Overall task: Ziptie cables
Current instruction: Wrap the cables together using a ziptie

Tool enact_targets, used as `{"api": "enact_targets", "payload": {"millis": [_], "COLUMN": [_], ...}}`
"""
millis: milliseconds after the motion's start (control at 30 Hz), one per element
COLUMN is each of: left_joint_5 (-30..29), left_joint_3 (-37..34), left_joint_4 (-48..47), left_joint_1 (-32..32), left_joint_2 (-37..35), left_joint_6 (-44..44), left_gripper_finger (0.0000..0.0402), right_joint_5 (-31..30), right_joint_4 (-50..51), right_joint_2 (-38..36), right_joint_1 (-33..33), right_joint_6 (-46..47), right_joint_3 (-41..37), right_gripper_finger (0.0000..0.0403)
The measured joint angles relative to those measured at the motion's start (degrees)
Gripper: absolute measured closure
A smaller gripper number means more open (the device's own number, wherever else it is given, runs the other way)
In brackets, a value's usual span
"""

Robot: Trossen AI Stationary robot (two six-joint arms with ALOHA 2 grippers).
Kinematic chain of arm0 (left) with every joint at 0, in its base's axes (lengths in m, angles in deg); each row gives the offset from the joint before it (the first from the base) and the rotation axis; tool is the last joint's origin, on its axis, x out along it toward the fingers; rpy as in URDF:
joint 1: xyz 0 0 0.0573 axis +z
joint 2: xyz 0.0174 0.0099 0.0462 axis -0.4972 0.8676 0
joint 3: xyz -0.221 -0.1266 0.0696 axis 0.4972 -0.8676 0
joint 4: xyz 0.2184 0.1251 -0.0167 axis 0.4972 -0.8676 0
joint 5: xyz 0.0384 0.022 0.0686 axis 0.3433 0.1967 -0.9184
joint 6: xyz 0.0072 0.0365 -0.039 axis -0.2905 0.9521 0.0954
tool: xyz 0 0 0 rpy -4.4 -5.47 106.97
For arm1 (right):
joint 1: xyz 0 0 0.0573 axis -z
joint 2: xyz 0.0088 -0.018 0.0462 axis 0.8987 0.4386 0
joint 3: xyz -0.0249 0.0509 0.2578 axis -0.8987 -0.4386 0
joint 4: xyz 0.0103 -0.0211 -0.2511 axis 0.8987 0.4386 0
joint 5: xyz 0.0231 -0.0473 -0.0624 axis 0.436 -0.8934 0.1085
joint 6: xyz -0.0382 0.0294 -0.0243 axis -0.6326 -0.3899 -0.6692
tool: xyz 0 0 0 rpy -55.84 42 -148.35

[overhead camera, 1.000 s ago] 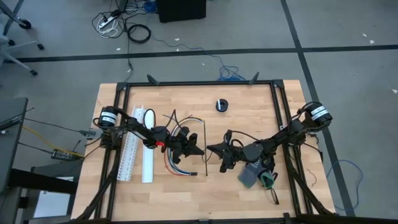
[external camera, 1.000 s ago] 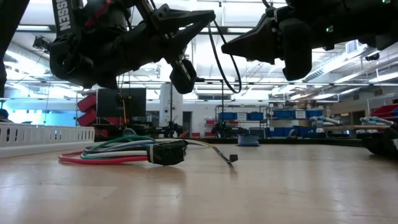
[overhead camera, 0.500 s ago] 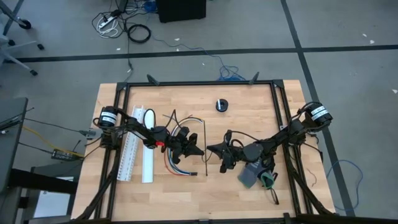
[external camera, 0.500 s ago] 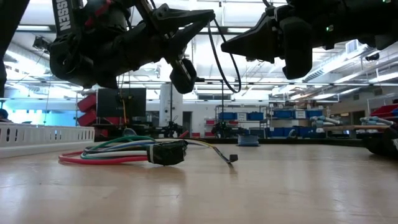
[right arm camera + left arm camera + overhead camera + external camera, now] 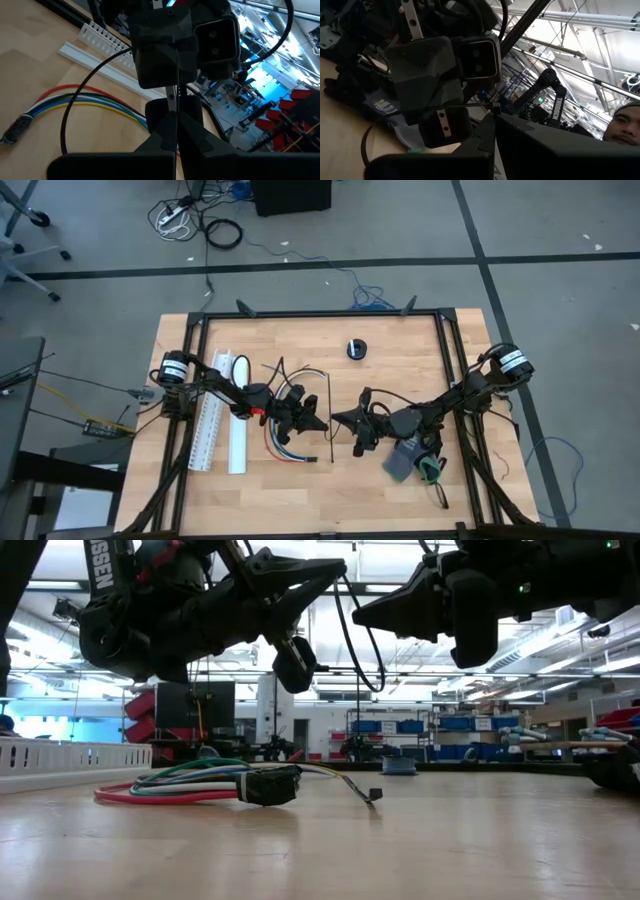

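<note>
Both grippers hover close together above the table's middle, tip to tip: my left gripper (image 5: 320,424) (image 5: 492,114) and my right gripper (image 5: 338,418) (image 5: 175,120), each shut on one thin black ziptie (image 5: 352,640). The rest of that ziptie bends in a slack loop (image 5: 64,131) below them. A second ziptie (image 5: 330,390) lies straight on the table under the grippers. The cables (image 5: 283,445) (image 5: 180,785) (image 5: 75,102) lie flat on the wood below my left gripper. A dark wrap (image 5: 268,785) is at one end of them. My left gripper pinches the ziptie (image 5: 470,105) between its two shut fingertips, coming level from the table's left. The strip is lifted clear of the table. My right gripper pinches the same ziptie (image 5: 176,85) between its shut fingertips, level from the table's right. The strip bends in a slack loop from its tips to the left gripper.
A long white slotted channel (image 5: 215,425) lies at the table's left. A small black round thing (image 5: 357,349) sits near the far edge. A dark grey and green bundle (image 5: 410,460) lies under my right arm. A person (image 5: 625,125) shows beyond the table.
</note>
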Motion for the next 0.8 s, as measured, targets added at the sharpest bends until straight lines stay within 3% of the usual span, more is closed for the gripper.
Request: {"api": "enact_targets", "payload": {"millis": [800], "left_joint_5": [-1.7], "left_joint_3": [0.04], "left_joint_4": [0.37], "left_joint_1": [0.05], "left_joint_2": [0.0], "left_joint_6": [-0.13], "left_gripper_finger": [0.0401], "right_joint_5": [-0.08], "right_joint_4": [0.02], "right_joint_2": [0.0], "right_joint_1": [-0.2], "right_joint_6": [0.07], "right_joint_3": [0.0], "right_gripper_finger": [0.0403]}}
